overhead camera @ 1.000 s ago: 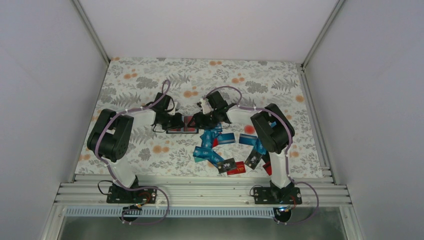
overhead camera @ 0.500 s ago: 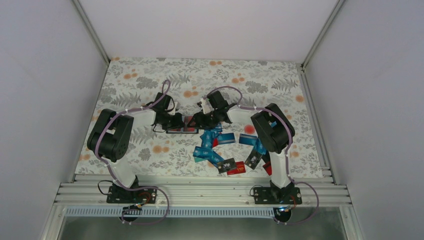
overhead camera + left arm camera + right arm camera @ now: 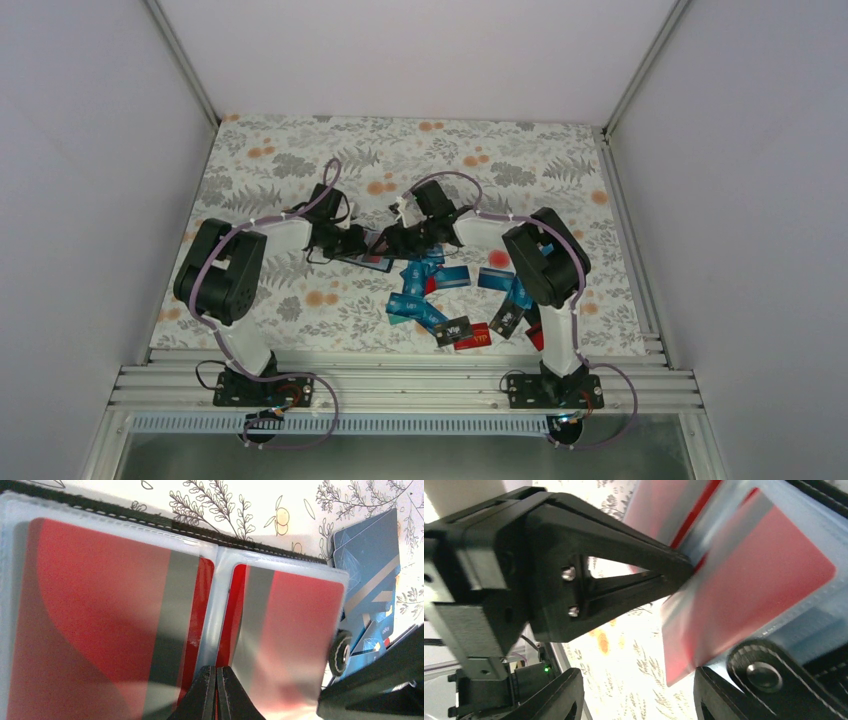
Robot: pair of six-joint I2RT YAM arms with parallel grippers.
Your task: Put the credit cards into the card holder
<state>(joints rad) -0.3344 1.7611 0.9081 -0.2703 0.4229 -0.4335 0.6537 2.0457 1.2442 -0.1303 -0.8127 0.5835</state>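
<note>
Frankly, left claw [image 3: 216,680] clenched at the holder [image 3: 210,605], right claw [image 3: 644,690] released, I doubt the card [image 3: 749,595] (seemingly fully seated) slides out.

Probably lab test booth — white walls [image 3: 100,150], aluminium frame [image 3: 400,385] (floral tabletop [image 3: 300,160]).

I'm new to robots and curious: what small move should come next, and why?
Probably turn the filled page over to reach an empty sleeve: the red card seems fully inside the card holder, the right fingers stand apart, and the left fingers pinch the fold.
</note>
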